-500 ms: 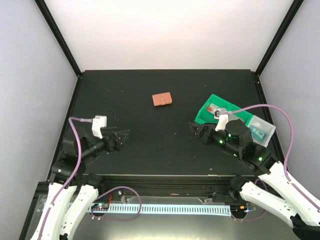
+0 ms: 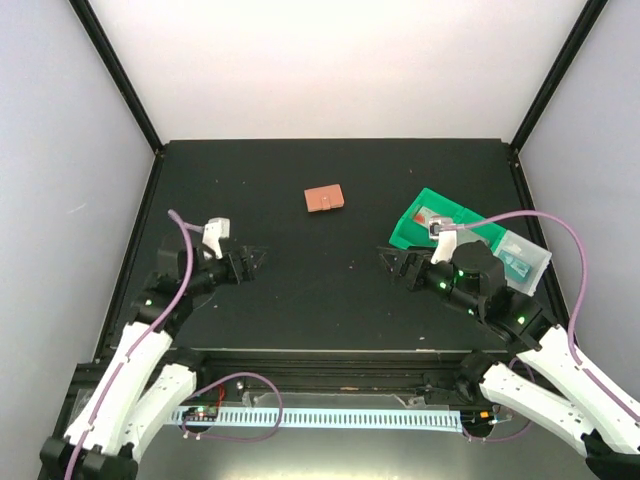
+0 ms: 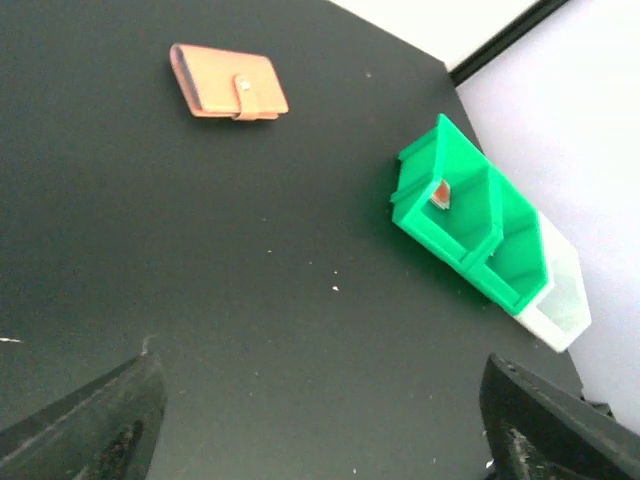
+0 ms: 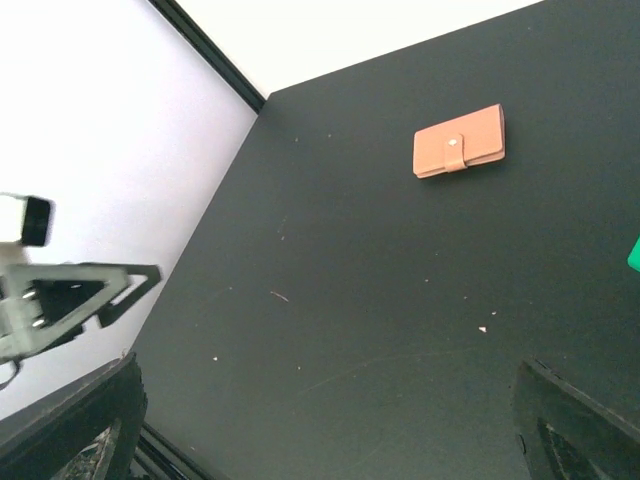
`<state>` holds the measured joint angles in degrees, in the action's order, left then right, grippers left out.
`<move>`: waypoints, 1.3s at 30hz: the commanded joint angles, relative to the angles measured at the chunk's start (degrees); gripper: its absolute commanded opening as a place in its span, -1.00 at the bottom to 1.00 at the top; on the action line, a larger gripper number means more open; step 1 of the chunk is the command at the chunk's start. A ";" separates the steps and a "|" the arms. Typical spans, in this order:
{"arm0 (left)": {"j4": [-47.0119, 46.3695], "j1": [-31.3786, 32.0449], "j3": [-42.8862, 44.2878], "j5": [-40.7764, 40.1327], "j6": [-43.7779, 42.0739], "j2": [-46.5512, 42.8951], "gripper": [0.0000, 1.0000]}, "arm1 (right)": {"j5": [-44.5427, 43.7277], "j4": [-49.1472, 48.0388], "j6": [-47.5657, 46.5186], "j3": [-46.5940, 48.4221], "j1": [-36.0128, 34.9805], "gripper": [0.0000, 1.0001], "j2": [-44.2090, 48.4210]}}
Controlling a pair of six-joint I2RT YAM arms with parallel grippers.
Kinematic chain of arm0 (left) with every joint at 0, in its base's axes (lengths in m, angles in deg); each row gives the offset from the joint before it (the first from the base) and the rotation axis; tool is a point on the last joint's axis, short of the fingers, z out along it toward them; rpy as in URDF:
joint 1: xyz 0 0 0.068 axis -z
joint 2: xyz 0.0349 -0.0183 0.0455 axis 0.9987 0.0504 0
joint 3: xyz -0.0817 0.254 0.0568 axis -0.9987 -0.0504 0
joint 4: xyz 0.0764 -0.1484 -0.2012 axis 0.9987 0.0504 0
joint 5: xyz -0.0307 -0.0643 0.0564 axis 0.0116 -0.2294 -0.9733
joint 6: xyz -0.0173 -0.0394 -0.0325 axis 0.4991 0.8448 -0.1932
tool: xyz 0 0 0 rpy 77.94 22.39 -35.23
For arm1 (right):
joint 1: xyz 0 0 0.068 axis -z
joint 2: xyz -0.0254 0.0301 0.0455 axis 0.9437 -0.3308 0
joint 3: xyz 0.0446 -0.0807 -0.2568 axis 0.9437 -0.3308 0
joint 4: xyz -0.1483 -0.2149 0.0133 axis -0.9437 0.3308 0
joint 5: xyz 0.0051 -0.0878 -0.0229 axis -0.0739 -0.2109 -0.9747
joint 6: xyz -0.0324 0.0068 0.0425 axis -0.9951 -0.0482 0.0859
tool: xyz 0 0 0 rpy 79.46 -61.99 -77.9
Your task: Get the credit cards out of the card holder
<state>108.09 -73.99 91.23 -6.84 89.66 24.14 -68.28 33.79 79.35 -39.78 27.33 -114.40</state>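
The card holder (image 2: 324, 199) lies shut and flat on the black table, terracotta-brown, its small tab closed over the front. It also shows in the left wrist view (image 3: 228, 82) and the right wrist view (image 4: 459, 141). No credit cards show outside it. My left gripper (image 2: 257, 259) is open and empty, well above the table, near and left of the holder. My right gripper (image 2: 388, 260) is open and empty, near and right of the holder. Both are well apart from it.
Green plastic bins (image 2: 437, 222) stand at the right with a small item inside, also in the left wrist view (image 3: 465, 230). A clear plastic bin (image 2: 524, 258) sits beside them. The table's black frame posts rise at the back corners.
My left arm has swung forward and to the right, its gripper now nearer the table's middle. The right arm and the card holder have not moved.
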 commanded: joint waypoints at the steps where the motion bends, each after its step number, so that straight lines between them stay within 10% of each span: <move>1: -11.64 -0.38 0.10 -1.91 5.15 9.46 0.66 | 2.17 -2.34 -1.64 0.11 0.37 1.00 0.89; 12: -32.06 -0.38 13.56 -0.69 12.23 47.44 -0.09 | 6.93 -2.36 -2.17 0.29 0.29 1.00 1.57; 39: -56.07 1.57 33.39 8.30 26.38 91.20 -0.33 | 7.51 -1.49 -1.16 -1.26 0.31 1.00 2.15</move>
<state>56.95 -73.59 121.55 -0.81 114.29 112.29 -61.33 32.58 77.64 -41.09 27.33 -112.24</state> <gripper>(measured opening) 0.345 0.999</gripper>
